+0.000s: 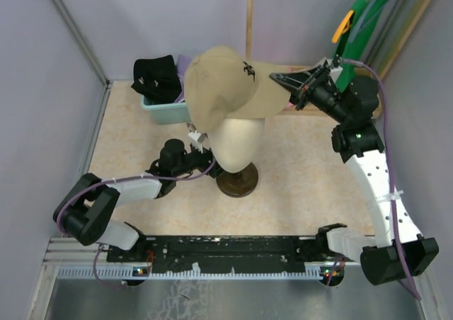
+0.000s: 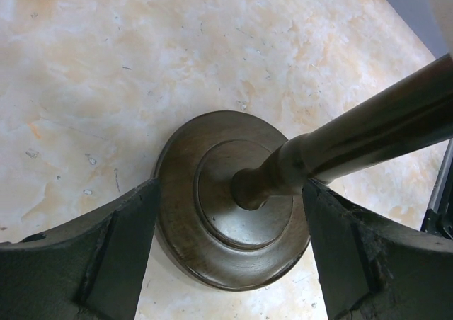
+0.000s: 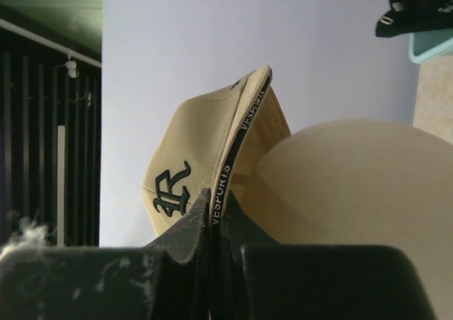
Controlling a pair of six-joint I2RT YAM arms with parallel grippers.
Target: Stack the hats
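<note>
One tan cap sits over the mannequin head at table centre, brim pointing to 3 o'clock, dark logo on the crown. R gripper is at the brim's tip, its arm reaching in from 4 o'clock. Top cam can't settle how the jaws stand. R wrist cam does: both fingers are pressed together on the cap's edge, no gap, w/ a black strip lettered VESPORTS running up from the pinch point. That view also shows the logo as an R-like mark and the head's bare dome right beside the cap's underside, both lost from above.

L gripper is low at 9 o'clock of the stand, partly tucked under cap and head in the top cam, so the jaws don't read there. L wrist cam shows them spread wide, one finger each side of the dark wooden pole. Can't tell if either touches it. Round wooden base lies btwn them, flat on the marbled tabletop. Nothing held.

Teal bin stands at 10 o'clock of the head, near the back wall. Black cap lies in it, spilling over the rim. Purple fabric shows at its 3 o'clock side, too little visible to say what it is. R wrist cam catches only a corner of bin + black cap. Only the top cam shows green and yellow plastic pieces at 1 o'clock, behind the R arm.
</note>
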